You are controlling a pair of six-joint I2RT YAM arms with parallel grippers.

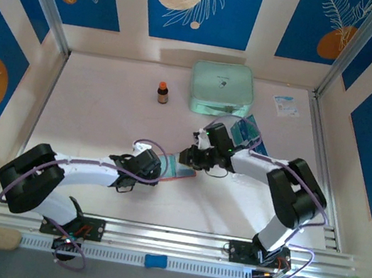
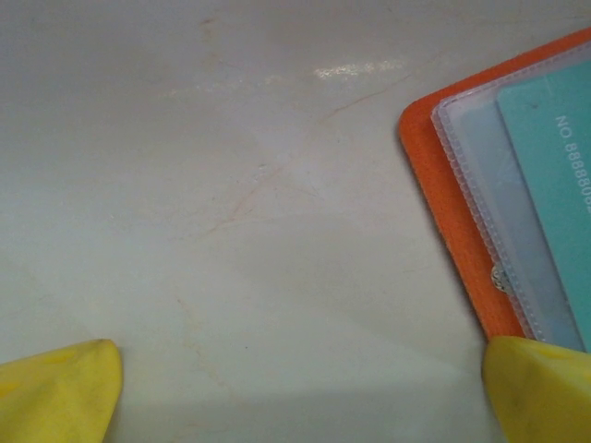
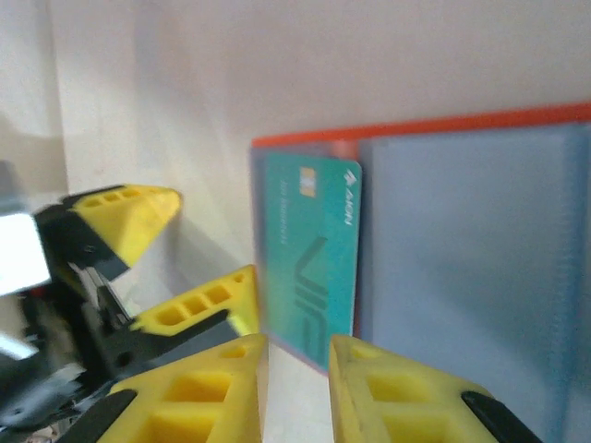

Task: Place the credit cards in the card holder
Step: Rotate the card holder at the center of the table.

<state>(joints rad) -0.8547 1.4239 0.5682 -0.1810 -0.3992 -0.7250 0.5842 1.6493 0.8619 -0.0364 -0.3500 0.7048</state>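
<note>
The orange-red card holder (image 1: pixel 179 167) lies open on the table between the two arms, its clear sleeves up. One teal credit card (image 3: pixel 309 249) sits partly in a sleeve (image 2: pixel 554 185). Its near end reaches the tips of my right gripper (image 3: pixel 297 369), whose jaws stand slightly apart with bare table showing between them. My left gripper (image 2: pixel 295 397) is wide open over the table, with one fingertip (image 2: pixel 540 388) at the holder's edge (image 2: pixel 443 185). More teal credit cards (image 1: pixel 251 131) lie behind the right arm.
A mint-green zip case (image 1: pixel 222 88) sits at the back, with a small brown bottle (image 1: pixel 163 92) to its left. A white paper slip (image 1: pixel 285 106) lies at the back right. Metal rails run along the table's sides and front.
</note>
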